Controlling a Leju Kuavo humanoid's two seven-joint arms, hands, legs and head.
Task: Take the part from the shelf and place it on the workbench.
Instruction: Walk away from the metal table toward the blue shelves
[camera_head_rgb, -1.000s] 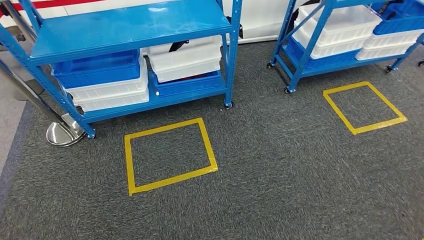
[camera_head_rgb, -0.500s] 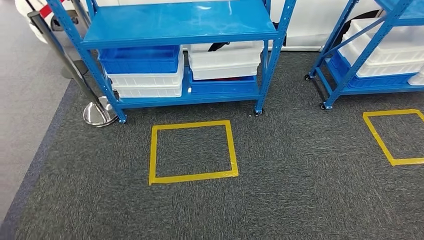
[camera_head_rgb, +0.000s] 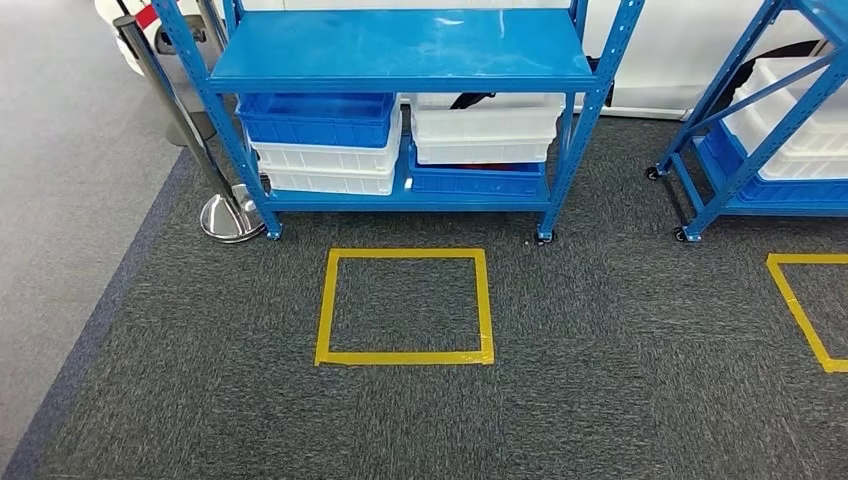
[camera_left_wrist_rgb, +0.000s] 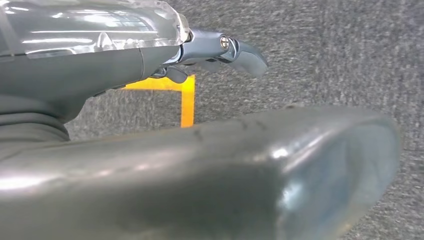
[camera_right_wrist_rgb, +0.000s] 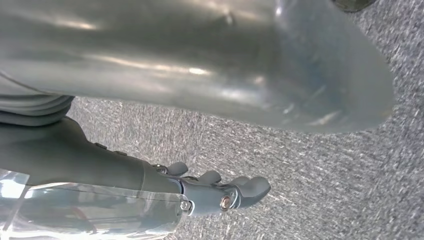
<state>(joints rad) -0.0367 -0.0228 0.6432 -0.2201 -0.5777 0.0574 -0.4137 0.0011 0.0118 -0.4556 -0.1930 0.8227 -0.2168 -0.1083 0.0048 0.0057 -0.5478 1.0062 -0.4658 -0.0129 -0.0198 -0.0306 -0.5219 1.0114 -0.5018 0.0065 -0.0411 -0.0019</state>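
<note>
A blue metal shelf (camera_head_rgb: 400, 50) stands ahead in the head view, its upper deck bare. On the lower deck sit a blue bin (camera_head_rgb: 320, 118) stacked on white bins (camera_head_rgb: 325, 165), and a white bin (camera_head_rgb: 485, 135) over another blue bin (camera_head_rgb: 475, 182). Something dark (camera_head_rgb: 472, 100) pokes over the white bin's rim; I cannot tell what it is. My left hand (camera_left_wrist_rgb: 210, 150) hangs over the carpet with its fingers (camera_left_wrist_rgb: 242, 52) apart, holding nothing. My right hand (camera_right_wrist_rgb: 200, 100) hangs likewise, fingers (camera_right_wrist_rgb: 235, 192) spread and empty.
A yellow tape square (camera_head_rgb: 403, 357) marks the grey carpet right in front of the shelf. A second blue shelf (camera_head_rgb: 745, 165) with white bins and another tape square (camera_head_rgb: 800, 310) are at the right. A chrome-footed post (camera_head_rgb: 232, 215) stands at the shelf's left corner.
The whole picture has shifted: the camera has turned, so the left shelf and its tape square now sit centred and square-on. Nothing on the shelves has moved.
</note>
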